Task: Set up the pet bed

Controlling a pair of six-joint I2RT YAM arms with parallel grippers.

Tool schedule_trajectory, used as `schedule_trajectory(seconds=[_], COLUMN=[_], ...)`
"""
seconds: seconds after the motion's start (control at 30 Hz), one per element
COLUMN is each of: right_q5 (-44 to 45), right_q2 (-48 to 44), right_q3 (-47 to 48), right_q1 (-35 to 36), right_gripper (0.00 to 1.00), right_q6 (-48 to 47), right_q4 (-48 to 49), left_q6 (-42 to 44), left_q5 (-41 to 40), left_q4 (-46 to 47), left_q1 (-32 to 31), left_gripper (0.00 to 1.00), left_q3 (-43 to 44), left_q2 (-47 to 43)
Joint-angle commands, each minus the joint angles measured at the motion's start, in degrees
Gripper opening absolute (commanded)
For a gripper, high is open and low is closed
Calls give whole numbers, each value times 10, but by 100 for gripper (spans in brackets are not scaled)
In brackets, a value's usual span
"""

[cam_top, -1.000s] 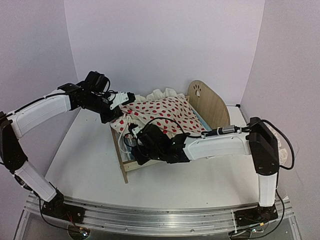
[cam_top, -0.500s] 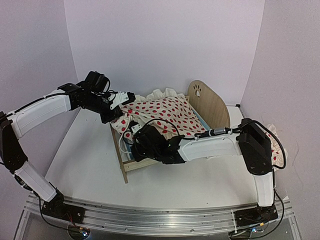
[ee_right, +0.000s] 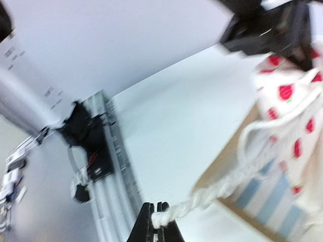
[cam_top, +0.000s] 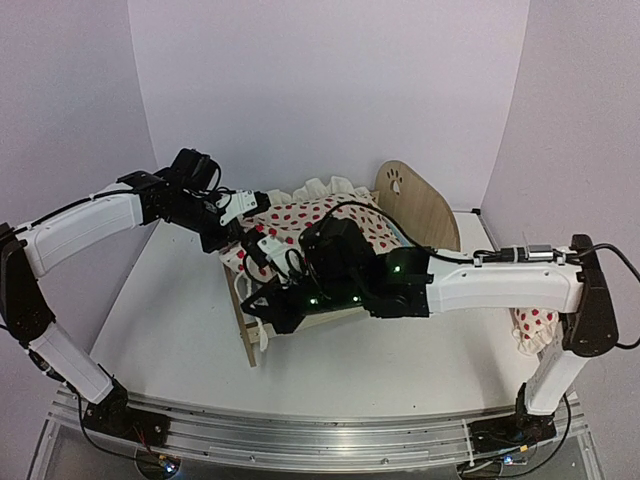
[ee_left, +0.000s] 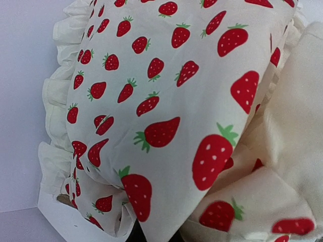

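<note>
The pet bed [cam_top: 417,208] stands mid-table, its paw-print headboard to the right and its low footboard [cam_top: 244,322] to the left. A cream ruffled duvet [cam_top: 345,215] with red strawberries lies bunched over it and fills the left wrist view [ee_left: 166,101]. My left gripper [cam_top: 238,228] is shut on the duvet's far-left corner; its fingers are hidden under the cloth. My right gripper [cam_top: 258,308] [ee_right: 155,222] is shut on a white cord, stretched out past the footboard [ee_right: 227,161]. The blue-striped mattress [ee_right: 275,199] shows beneath.
A small strawberry-print ruffled pillow [cam_top: 535,325] lies at the table's right edge behind my right arm. The metal rail [cam_top: 300,435] with the arm bases runs along the near edge. Walls close in the table on three sides.
My right gripper has shut on the white cord and drawn it out over the footboard, while its elbow swung right, uncovering the pillow. My left arm has barely moved.
</note>
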Motion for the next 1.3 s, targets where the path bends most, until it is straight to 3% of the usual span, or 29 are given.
schedule_trajectory(seconds=[0.0,0.13,0.27,0.37,0.63,0.83,0.9,1.0,1.13,1.27], right_q5=[-70,-75,-30,12,78,117,111,43,47,65], right_q2=[22,50,40,14,28,77,87,86,78,94], right_q3=[-64,-99,-109,-97,33,100,114,119,106,121], right_q1=[6,6,4,-4,-7,-7,-7,-6,-7,-8], right_gripper=[0,4,31,40,47,44,42,42,37,36], right_q6=[40,40,46,38,39,70,29,-120,-386,-524], right_q4=[-70,-81,-90,-95,-82,-56,-53,-46,-50,-87], left_q6=[9,4,0,-6,-23,-28,-28,-24,-19,-18], left_q5=[2,18,38,46,69,72,74,76,75,73], left_q4=[14,4,-2,1,1,10,10,10,13,13], left_q1=[4,4,4,4,1,-7,-10,-12,-13,-14], left_gripper=[0,0,0,0,0,0,0,0,0,0], left_q3=[-8,-10,-12,-8,8,11,13,14,24,29], left_q2=[-21,-21,-24,-22,-10,-1,3,7,14,18])
